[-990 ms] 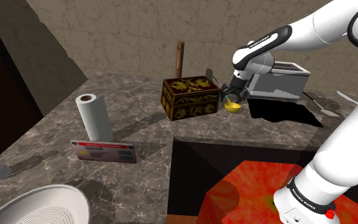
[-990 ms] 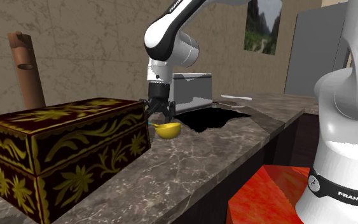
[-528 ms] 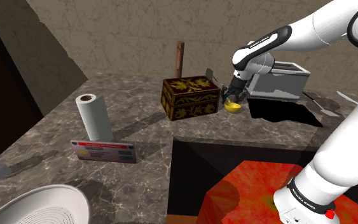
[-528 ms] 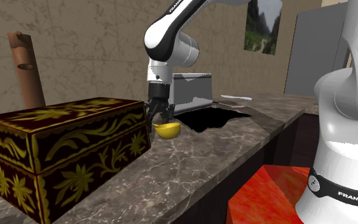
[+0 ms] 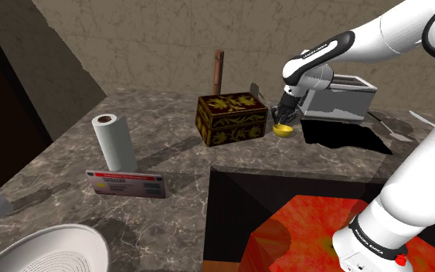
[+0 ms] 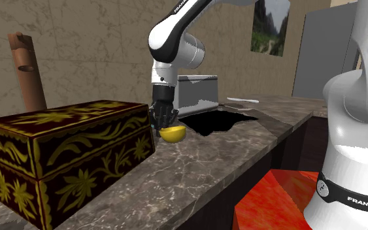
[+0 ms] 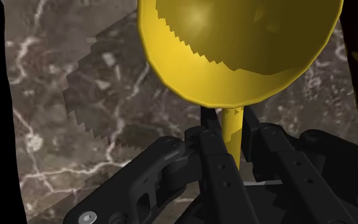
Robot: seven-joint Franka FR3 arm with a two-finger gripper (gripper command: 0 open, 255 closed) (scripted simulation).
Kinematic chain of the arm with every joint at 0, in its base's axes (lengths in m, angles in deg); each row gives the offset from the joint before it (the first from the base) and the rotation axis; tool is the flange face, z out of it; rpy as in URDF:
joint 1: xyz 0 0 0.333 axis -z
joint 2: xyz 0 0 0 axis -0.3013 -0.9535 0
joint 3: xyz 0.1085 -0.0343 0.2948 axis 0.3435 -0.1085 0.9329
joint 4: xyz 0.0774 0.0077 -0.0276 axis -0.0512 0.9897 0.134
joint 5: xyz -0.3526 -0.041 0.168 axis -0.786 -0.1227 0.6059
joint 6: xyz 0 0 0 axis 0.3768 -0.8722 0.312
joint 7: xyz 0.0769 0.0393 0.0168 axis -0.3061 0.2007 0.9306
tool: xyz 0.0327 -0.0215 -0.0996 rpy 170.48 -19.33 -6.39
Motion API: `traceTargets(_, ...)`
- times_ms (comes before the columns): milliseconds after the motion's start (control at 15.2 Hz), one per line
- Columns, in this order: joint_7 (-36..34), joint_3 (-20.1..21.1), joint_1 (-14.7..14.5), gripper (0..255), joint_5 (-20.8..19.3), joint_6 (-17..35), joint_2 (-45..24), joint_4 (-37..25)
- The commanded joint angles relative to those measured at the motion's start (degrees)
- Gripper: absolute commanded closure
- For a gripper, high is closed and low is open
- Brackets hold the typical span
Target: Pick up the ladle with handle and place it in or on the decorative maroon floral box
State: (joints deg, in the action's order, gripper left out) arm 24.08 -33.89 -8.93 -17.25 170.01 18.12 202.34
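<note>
A yellow ladle point(image 7: 234, 44) lies on the dark marble counter, its round bowl point(image 5: 283, 130) point(image 6: 172, 134) just beside the maroon box with gold floral patterns point(image 5: 232, 117) point(image 6: 65, 153). My black gripper point(image 7: 228, 137) point(image 5: 280, 118) point(image 6: 163, 117) reaches down from above and is shut on the ladle's thin yellow handle point(image 7: 229, 137), which runs between the two fingers. The box stands closed on the counter, close to the gripper on the shoulder view's left.
A grey metal box-like appliance point(image 5: 338, 97) stands behind a black cut-out in the counter point(image 5: 339, 135). A brown wooden post point(image 5: 218, 71) rises behind the box. A paper towel roll point(image 5: 114, 141), a flat card point(image 5: 127, 184) and a white bowl point(image 5: 42, 251) sit nearer the camera.
The fingers have closed from wide apart onto the ladle's handle. The arm and the ladle have stayed in place.
</note>
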Motion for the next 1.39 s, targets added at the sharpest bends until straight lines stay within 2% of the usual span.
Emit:
traceTargets(0, 0.0, 0.0, 0.0, 255, 0.0, 0.0, -0.1, 0.0)
traceTargets(1320, -5.0, -0.1, 0.2, 255, -4.3, -14.4, 7.8, -7.3)
